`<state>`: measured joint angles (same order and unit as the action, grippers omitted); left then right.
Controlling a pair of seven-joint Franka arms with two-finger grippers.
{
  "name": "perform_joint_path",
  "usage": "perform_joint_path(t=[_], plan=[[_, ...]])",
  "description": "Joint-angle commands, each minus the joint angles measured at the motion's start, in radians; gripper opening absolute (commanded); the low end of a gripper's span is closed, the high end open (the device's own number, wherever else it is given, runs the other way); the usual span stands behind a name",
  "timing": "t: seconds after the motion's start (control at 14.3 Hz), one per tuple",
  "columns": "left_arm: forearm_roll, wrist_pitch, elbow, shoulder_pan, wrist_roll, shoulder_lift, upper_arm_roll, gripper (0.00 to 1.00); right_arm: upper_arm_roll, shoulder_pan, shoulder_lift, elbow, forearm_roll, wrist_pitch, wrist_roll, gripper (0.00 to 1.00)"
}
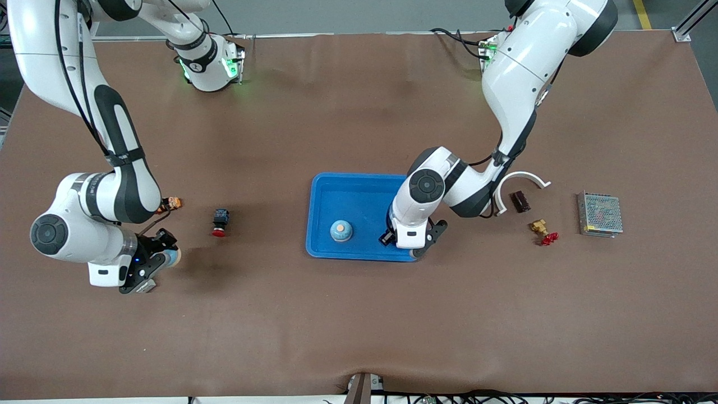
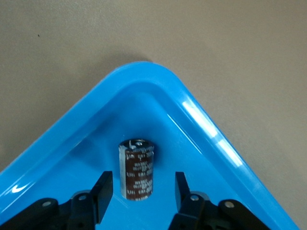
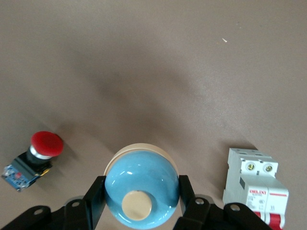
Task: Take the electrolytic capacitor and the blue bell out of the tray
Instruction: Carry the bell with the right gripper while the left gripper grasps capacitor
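Note:
A brown capacitor lies on its side in a corner of the blue tray. My left gripper is open around it, with a gap on each side. In the front view the left gripper hangs over the tray at the corner nearest the camera and hides the capacitor. My right gripper is shut on a blue bell with a cream button. That bell is low over the table at the right arm's end. A second blue bell sits in the tray.
A red push button lies between the right gripper and the tray. A white circuit breaker sits beside the held bell. Toward the left arm's end lie a white curved piece, a dark block, a brass valve and a metal box.

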<state>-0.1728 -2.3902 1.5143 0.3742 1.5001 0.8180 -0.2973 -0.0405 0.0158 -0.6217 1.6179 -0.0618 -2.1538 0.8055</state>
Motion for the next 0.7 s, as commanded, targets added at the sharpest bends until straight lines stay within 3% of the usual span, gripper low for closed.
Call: perform_joint_path(t=[0.0,0.14,0.42,0.56,0.63], plan=[[-0.027,-0.003,-0.025,0.017,0.028,0.024,0.015,0.57,0.019,-0.025,-0.026,-0.003,-0.013,-0.038,0.047,0.46],[-0.028,-0.003,-0.025,0.023,0.029,0.027,0.015,0.53,0.019,-0.028,-0.041,-0.003,-0.015,-0.057,0.076,0.46],[-0.031,-0.003,-0.022,0.023,0.023,0.035,0.017,0.35,0.019,-0.030,-0.068,-0.003,-0.015,-0.093,0.113,0.46],[-0.031,0.000,-0.022,0.023,0.022,0.032,0.015,0.16,0.019,-0.031,-0.081,-0.003,-0.015,-0.113,0.123,0.46],[-0.031,0.006,-0.022,0.023,0.022,0.027,0.017,0.00,0.019,-0.031,-0.082,-0.003,-0.015,-0.113,0.123,0.46]])
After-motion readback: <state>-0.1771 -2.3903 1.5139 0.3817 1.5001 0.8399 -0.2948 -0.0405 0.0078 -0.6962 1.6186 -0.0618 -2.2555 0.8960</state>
